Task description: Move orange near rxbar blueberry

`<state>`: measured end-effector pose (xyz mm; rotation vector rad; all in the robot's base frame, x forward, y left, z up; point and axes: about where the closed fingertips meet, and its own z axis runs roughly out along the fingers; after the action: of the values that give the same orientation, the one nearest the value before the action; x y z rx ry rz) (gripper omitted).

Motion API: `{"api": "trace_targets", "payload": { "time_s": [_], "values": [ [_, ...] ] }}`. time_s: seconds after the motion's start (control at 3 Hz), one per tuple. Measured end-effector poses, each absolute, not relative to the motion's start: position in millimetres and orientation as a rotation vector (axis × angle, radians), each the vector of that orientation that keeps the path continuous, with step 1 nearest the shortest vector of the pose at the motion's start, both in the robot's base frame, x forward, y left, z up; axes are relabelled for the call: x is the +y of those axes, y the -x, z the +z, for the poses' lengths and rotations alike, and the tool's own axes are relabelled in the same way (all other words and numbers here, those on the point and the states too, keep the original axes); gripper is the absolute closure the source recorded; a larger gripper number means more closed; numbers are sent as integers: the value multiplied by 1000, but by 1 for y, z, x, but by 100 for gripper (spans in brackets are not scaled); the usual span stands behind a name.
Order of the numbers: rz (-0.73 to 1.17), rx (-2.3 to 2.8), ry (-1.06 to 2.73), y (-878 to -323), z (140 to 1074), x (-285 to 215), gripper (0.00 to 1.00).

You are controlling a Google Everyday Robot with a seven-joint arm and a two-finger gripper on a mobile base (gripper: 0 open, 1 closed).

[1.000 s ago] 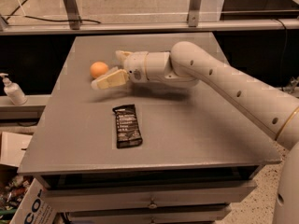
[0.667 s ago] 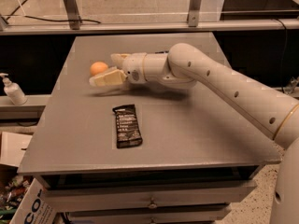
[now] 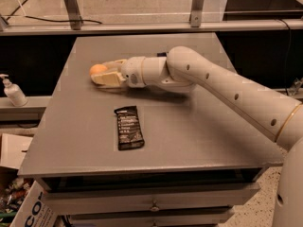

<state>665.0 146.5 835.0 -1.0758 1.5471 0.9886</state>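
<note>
Camera view: on the grey metal tabletop [image 3: 199,141], the small round orange fruit [image 3: 97,69] lies behind and slightly left of the dark navy rectangular bar wrapper [image 3: 129,126], well apart from it. The cream-fingered pincer [image 3: 101,71], also behind the wrapper, is closing, straddling the fruit.

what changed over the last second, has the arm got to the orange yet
The gripper moved a little further left across the table, so the orange now sits right at its tip. Whether it has taken hold cannot be told. The orange itself and the rxbar blueberry stayed where they were.
</note>
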Motion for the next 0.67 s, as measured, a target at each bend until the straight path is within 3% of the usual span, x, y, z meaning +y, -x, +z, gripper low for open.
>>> {"api": "trace_targets", "payload": {
  "time_s": [0.33, 0.67],
  "values": [
    [980, 1550, 1058, -658, 839, 139, 88],
    [940, 1533, 1028, -643, 859, 106, 100]
  ]
}}
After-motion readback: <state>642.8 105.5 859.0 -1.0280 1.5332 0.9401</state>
